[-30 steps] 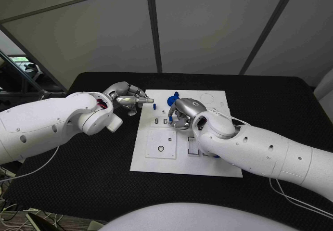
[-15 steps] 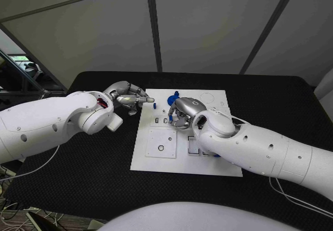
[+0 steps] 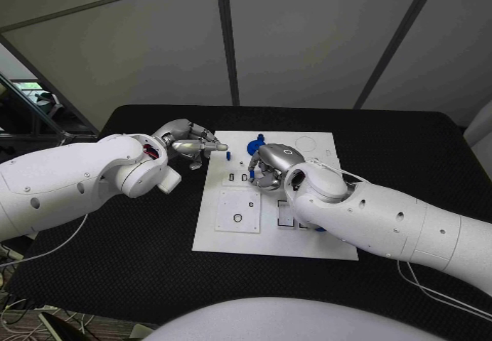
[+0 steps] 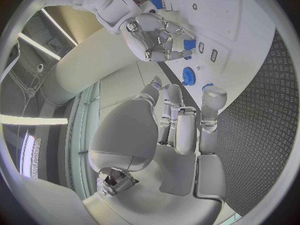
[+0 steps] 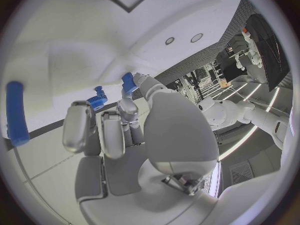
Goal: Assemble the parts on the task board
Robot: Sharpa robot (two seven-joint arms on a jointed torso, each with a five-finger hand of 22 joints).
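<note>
The white task board (image 3: 269,243) lies in the middle of the black table. A blue gear (image 3: 254,146) and a small blue part (image 3: 227,150) sit near its far left corner. My left hand (image 3: 190,145) hovers at the board's left edge with its fingers stretched toward those parts and holds nothing; its fingers (image 4: 182,119) end just short of the gear (image 4: 189,76). My right hand (image 3: 269,166) is curled down on the board on the near side of the gear. A small blue part (image 4: 189,44) sits pinched at its fingertips (image 5: 103,130).
The board carries a raised white block (image 3: 240,212) with a hole and several small slots (image 3: 284,213). Another blue piece (image 3: 320,229) peeks out under my right forearm, and a blue bar (image 5: 17,112) lies on the board beside my right hand. Black table (image 3: 123,241) surrounds the board.
</note>
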